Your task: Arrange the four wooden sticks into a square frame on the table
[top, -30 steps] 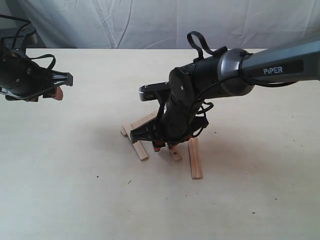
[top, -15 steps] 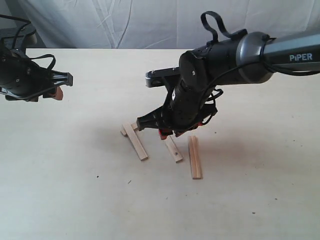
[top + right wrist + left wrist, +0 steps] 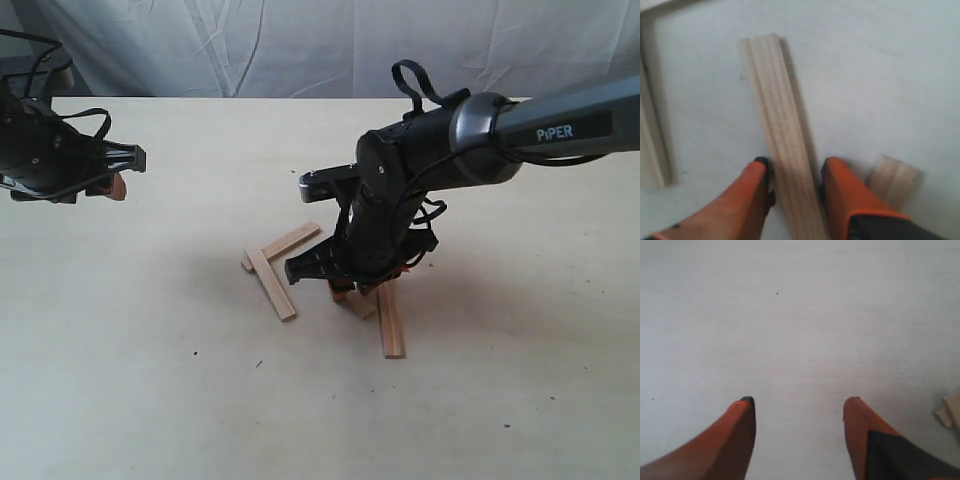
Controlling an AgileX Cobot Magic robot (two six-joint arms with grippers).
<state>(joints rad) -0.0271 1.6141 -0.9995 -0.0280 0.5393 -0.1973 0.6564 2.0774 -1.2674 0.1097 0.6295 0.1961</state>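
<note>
Four wooden sticks lie mid-table. Two cross at a corner, one long [image 3: 270, 283] and one angled behind it [image 3: 285, 243]. A third [image 3: 390, 318] lies on the right. The fourth [image 3: 358, 303] is mostly hidden under my right gripper [image 3: 350, 288]. In the right wrist view that stick [image 3: 775, 100] runs flat on the table between the orange fingers [image 3: 755, 195] of the right gripper [image 3: 794, 165]. One pad touches its edge and a thin gap shows at the other. The left gripper [image 3: 799, 402] hovers open and empty over bare table [image 3: 800, 315], far left [image 3: 118, 180].
A wrinkled white cloth hangs behind the table's far edge [image 3: 300, 97]. In the right wrist view a second stick's end [image 3: 892, 182] lies just beside one finger and another stick [image 3: 650, 140] runs along the frame's side. A stick end [image 3: 952, 410] shows in the left wrist view.
The right gripper lifted off the sticks, then came back down over the middle stick, slightly further right, with its fingers drawing a little closer. The left arm has not moved.
</note>
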